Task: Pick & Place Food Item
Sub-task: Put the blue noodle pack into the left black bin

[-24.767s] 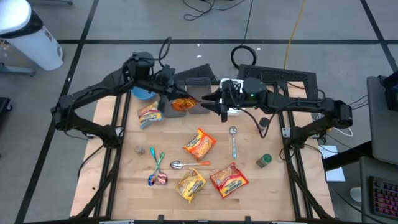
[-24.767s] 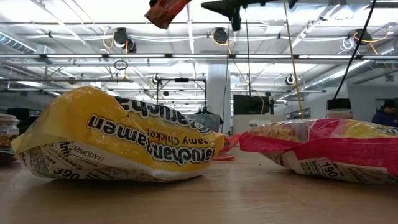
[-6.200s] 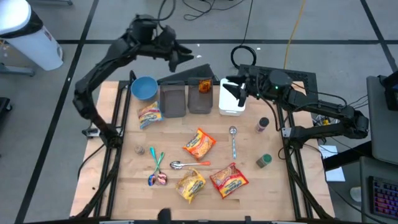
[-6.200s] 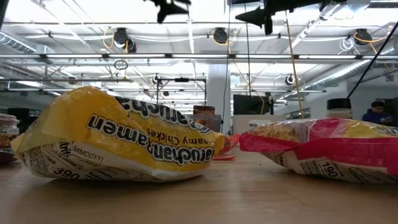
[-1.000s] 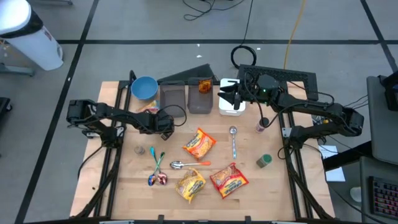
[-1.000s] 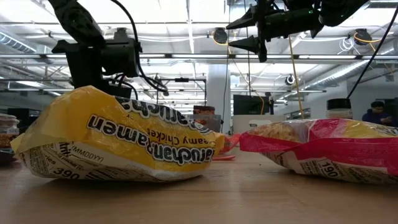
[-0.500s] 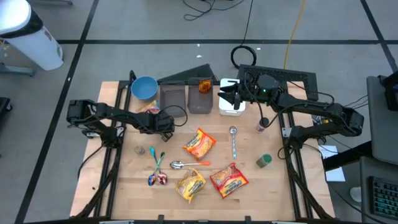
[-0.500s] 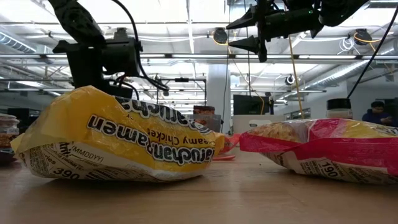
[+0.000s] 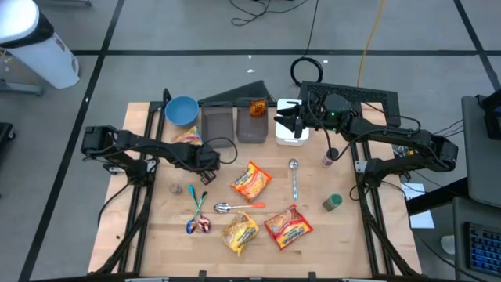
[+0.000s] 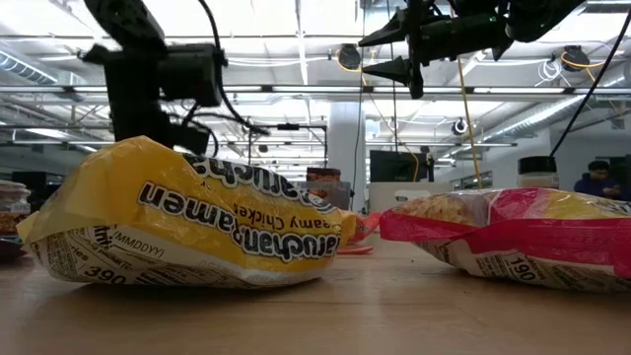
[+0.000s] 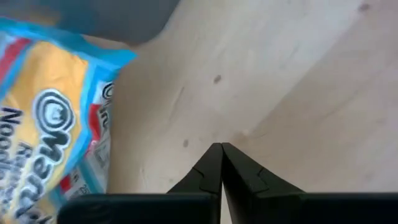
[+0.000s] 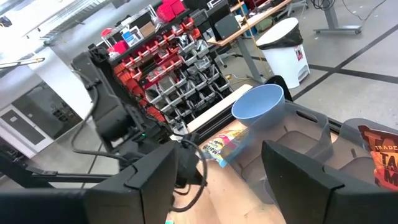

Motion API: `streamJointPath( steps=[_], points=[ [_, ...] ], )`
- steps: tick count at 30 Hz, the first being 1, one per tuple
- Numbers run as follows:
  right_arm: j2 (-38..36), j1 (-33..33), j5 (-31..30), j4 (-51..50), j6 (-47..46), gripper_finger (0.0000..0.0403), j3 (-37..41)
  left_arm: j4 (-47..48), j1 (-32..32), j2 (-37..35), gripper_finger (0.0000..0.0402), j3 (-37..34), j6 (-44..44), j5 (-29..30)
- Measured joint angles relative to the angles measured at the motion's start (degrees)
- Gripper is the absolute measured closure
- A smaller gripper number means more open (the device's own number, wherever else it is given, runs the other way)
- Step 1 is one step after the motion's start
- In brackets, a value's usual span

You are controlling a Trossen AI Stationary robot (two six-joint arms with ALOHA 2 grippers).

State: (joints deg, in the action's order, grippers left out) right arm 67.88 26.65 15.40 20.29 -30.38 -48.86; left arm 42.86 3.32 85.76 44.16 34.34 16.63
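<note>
Found the left gripper (image 11: 221, 169) down low over the left far part of the table (image 9: 344, 235), just near of the grey bins (image 9: 218, 129). Noted its fingers half apart a second ago and now pressed tightly together, tip to tip, with nothing between them. Saw bare wood past the fingertips in the left wrist view. Located the blue-edged noodle packet (image 11: 53, 121) just beside the closed fingers, flat on the table, apart from them and not pinched. Also noted a slight shift of the left arm, which shows a little higher in the low view than half a second ago.

Judged the closure a miss: shut on air beside the packet, not on it. Counted the pick as not yet made; a reopening and a fresh approach squarely over the packet appear necessary before any carry to a bin.

Found the right gripper (image 9: 282, 125) held high above the white container (image 9: 291, 135) at the far side, fingers partly open and holding nothing.

Recorded one orange packet (image 9: 256, 108) already inside a bin. Recorded three further ramen packets on the table, untouched: orange (image 9: 251, 181) at centre, yellow (image 9: 239, 233) and red (image 9: 288, 225) at the near edge.
</note>
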Motion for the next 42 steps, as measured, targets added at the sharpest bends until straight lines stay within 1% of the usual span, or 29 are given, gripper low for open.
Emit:
streamJointPath(
  steps=[2,5,8,11,15,17,20,23,26,30,33,36,39,42],
  points=[
    [0.0,0.0,0.0,0.0,0.2,0.0177,0.0,3.6,-1.0,-1.6,0.0388,1.8,0.7,1.0],
    [0.0,0.0,0.2,0.0,0.9,0.0177,0.0,7.2,-2.1,-5.1,0.0396,4.5,2.7,3.0],
    [0.0,0.0,1.3,0.0,1.1,0.0177,0.0,8.0,-2.8,-10.4,0.0394,5.6,4.1,3.0],
    [0.0,0.0,1.4,0.0,1.2,0.0177,0.0,9.2,-2.3,-16.6,0.0374,5.6,7.9,0.6],
    [0.0,0.0,1.4,0.0,1.2,0.0177,0.0,11.1,0.6,-23.4,0.0344,5.5,12.2,-5.8],
    [0.0,0.0,1.5,0.0,1.3,0.0177,0.0,11.5,2.0,-26.3,0.0328,5.7,13.0,-7.6],
    [0.0,0.0,3.2,0.4,1.9,0.0177,0.0,11.7,3.7,-30.1,0.0304,5.6,13.2,-7.6],
    [0.0,0.0,4.4,0.5,2.8,0.0177,0.0,11.3,5.3,-31.3,0.0274,5.6,11.4,-7.6],
    [0.0,0.0,4.4,0.5,2.8,0.0177,0.0,11.1,6.2,-30.7,0.024,5.6,6.0,-8.9],
    [0.0,0.0,4.4,0.4,3.0,0.0177,0.0,11.4,6.3,-26.6,0.0199,5.6,-3.1,-8.7],
    [0.0,0.0,4.4,0.4,3.0,0.0177,0.0,12.2,5.1,-22.8,0.0181,5.6,-6.5,-3.4],
    [0.0,0.0,4.3,0.4,3.0,0.0177,0.0,14.0,3.3,-19.0,0.0178,5.6,-9.1,1.2],
    [0.0,0.0,4.1,0.1,3.0,0.0177,0.0,14.5,1.8,-15.9,0.0184,5.6,-9.8,1.7],
    [0.0,0.5,2.6,0.0,3.4,0.0177,0.0,13.8,0.6,-14.1,0.0194,5.7,-9.4,1.8]
  ],
)
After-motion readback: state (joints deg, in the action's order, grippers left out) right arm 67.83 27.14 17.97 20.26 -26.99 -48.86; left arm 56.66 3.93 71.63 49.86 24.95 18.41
